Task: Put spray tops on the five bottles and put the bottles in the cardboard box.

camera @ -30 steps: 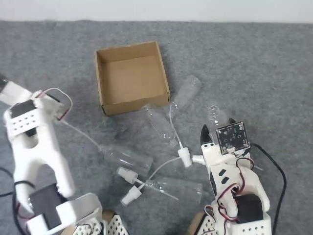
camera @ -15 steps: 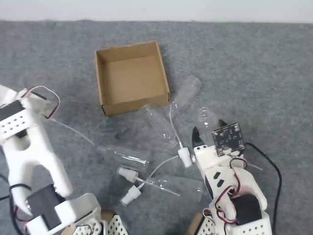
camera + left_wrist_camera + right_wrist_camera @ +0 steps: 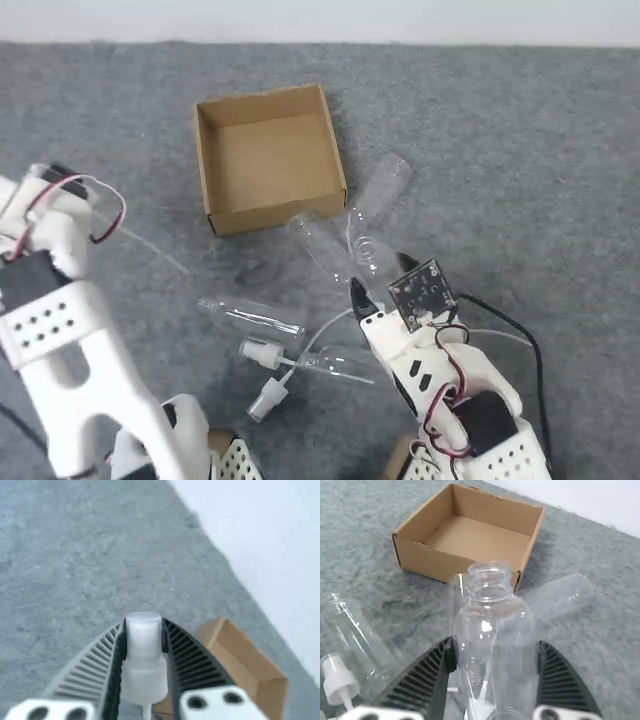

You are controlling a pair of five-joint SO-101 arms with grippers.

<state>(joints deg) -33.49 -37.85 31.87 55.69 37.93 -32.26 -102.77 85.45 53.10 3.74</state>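
I've got the left gripper [image 3: 144, 626] clamped on a spray top [image 3: 144, 655] and the right gripper [image 3: 495, 647] clamped round a bottle [image 3: 492, 610], neck free for capping; the cardboard box [image 3: 275, 210] sits at its eleven o'clock

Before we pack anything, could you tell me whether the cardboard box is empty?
Empty: the cardboard box has a bare floor with nothing lying on it.

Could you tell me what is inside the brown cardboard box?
Inside the open brown cardboard box only its bare floor and inner walls show; nothing lies in it. In the right wrist view its near wall covers a strip of floor.
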